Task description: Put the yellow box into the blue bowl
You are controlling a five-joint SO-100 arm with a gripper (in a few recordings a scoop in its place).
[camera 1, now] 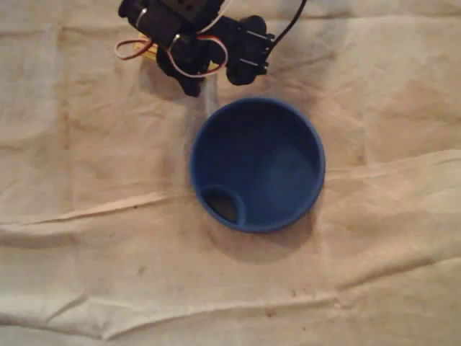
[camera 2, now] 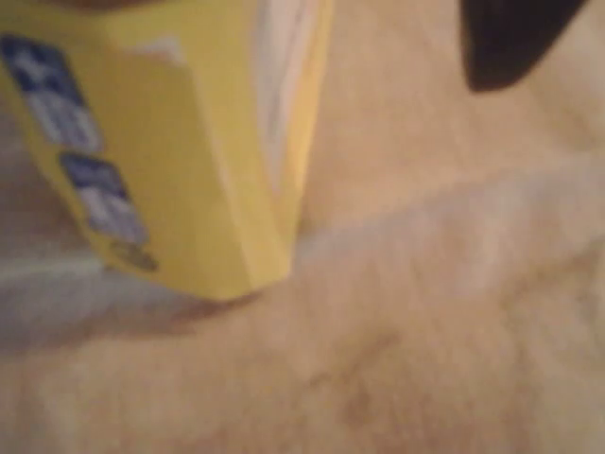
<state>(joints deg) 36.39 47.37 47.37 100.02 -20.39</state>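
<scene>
Blue bowl (camera 1: pixel 288 144) on beige cloth (camera 1: pixel 86 274), yellow box (camera 2: pixel 180 142) on cloth too (blurred)

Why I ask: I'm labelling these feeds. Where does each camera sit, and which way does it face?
Overhead view: fixed above, looking straight down at the blue bowl on the wrinkled cloth; the black arm shows at the top edge.
Wrist view: rides on the arm, looking down, close and blurred, at the yellow box and the cloth; a dark finger shows top right.
Shared: the cloth, and likely the box, a yellow sliver under the arm in the overhead view.
</scene>
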